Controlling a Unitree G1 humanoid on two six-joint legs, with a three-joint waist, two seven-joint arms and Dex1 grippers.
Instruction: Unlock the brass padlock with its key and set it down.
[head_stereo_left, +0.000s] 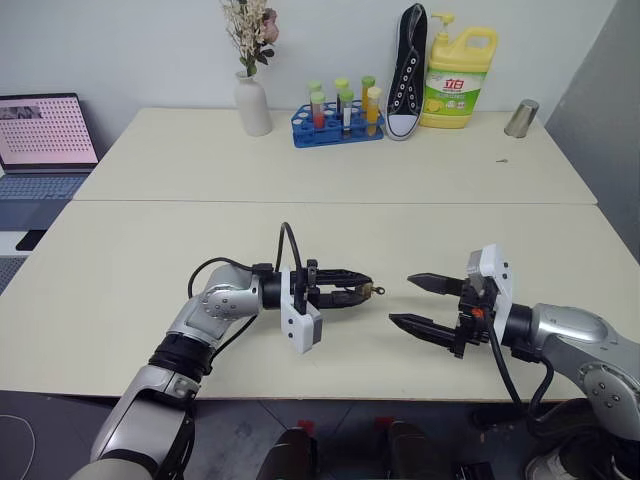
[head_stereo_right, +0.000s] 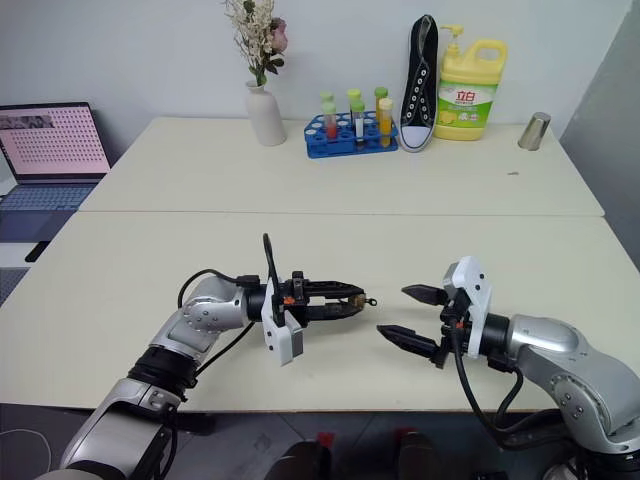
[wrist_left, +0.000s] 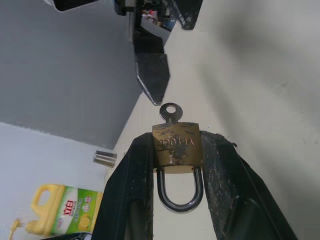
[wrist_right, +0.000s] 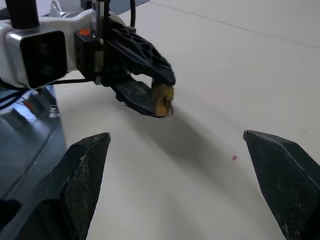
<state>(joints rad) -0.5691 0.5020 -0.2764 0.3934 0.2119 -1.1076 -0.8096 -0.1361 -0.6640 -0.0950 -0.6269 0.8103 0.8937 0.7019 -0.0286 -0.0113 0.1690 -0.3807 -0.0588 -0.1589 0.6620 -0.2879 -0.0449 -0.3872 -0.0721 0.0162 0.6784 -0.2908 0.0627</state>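
My left gripper (head_stereo_left: 360, 289) reaches level toward the right, well above the cream table (head_stereo_left: 130, 270), and is shut on the brass padlock (wrist_left: 176, 145). The lock sits clamped between both black fingers (wrist_left: 131, 190), with its silvery shackle (wrist_left: 180, 197) pointing back into the gripper. A key (wrist_left: 171, 111) sticks out of the lock's outer end, showing as a small ring (head_stereo_left: 378, 291) past the fingertips. My right gripper (head_stereo_left: 401, 300) faces it from the right, open wide, a short gap from the key. From the right wrist, the padlock (wrist_right: 162, 99) lies ahead between the spread fingers (wrist_right: 85, 170).
At the far edge stand a white vase with flowers (head_stereo_left: 252, 100), a blue rack of test tubes (head_stereo_left: 338, 122), a black sneaker (head_stereo_left: 407, 75), a yellow detergent bottle (head_stereo_left: 458, 80) and a metal cup (head_stereo_left: 521, 117). A laptop (head_stereo_left: 40, 135) sits at the far left.
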